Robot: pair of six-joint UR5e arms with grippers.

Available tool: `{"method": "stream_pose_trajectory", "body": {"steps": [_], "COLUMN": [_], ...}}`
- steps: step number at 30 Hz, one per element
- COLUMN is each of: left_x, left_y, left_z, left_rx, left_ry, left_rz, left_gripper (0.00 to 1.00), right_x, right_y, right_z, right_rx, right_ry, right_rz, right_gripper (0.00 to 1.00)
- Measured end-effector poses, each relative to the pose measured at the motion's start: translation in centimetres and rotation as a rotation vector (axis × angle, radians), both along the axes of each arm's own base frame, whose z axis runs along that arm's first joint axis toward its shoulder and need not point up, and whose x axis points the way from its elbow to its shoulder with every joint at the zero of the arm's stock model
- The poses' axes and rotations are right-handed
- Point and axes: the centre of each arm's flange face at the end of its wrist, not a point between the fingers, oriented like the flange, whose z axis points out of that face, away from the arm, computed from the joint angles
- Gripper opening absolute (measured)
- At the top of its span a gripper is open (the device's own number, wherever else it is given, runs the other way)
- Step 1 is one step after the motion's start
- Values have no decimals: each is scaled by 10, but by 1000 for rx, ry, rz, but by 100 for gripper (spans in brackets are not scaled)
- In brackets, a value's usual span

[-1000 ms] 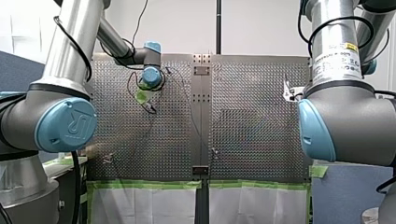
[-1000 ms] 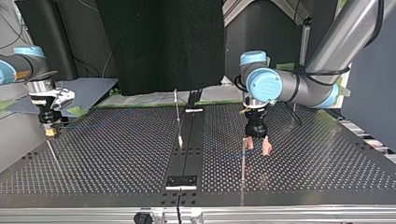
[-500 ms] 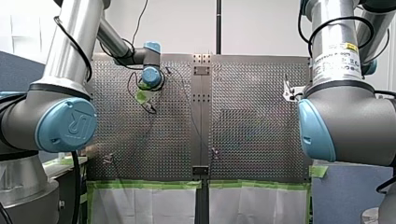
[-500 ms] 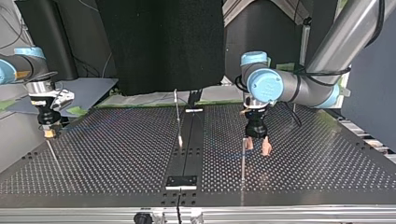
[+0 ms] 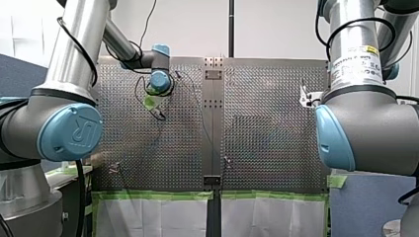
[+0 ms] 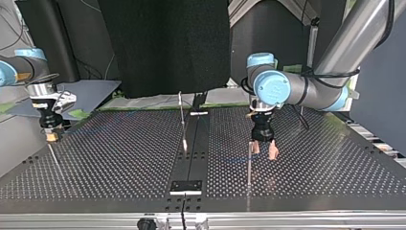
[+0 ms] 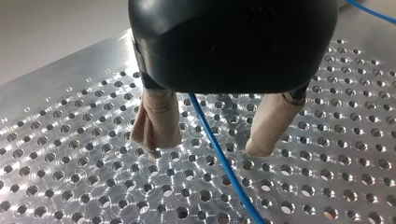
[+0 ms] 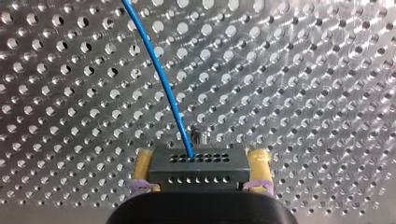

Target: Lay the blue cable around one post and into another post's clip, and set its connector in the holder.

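- The cable [image 7: 219,156] lies flat on the surface [image 7: 70,140], right under the left pincer [image 7: 208,149]. Its long axis runs through the gap between the fingers [image 7: 156,123] and out ahead.
- The left pincer is released, with its beige fingers spread wide and their tips close above the surface. The cable passes nearer one finger than the other. I cannot tell whether it touches either.
- In the top view a thin post [image 6: 249,167] stands just beside the left pincer. A centre post [image 6: 182,120] stands further towards the view's left. The left arm is much the nearer to both.
- The right pincer [image 8: 201,171] is clenched on the connector [image 8: 198,161], which sits square between its yellow pads [image 8: 259,165]. The cable leaves the connector's front face and curves away ahead.
- In the top view the right pincer is low over the surface at the far left, well apart from the left one.
- Judgement: the next move falls to the left pincer. It should close on the cable already in its gap, then carry it to the nearby post.
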Motion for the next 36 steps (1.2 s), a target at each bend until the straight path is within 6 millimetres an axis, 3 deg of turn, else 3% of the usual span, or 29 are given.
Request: {"method": "stream_pose_trajectory", "body": {"steps": [36], "left_x": [0], "left_y": [-1], "left_z": [0], "left_rx": [-5], "left_ry": [0], "left_rz": [-9], "left_gripper": [100], "right_x": [-8], "right_y": [-6], "right_z": [-7], "right_rx": [-5], "right_ry": [-31], "right_rz": [19], "right_gripper": [25]}}
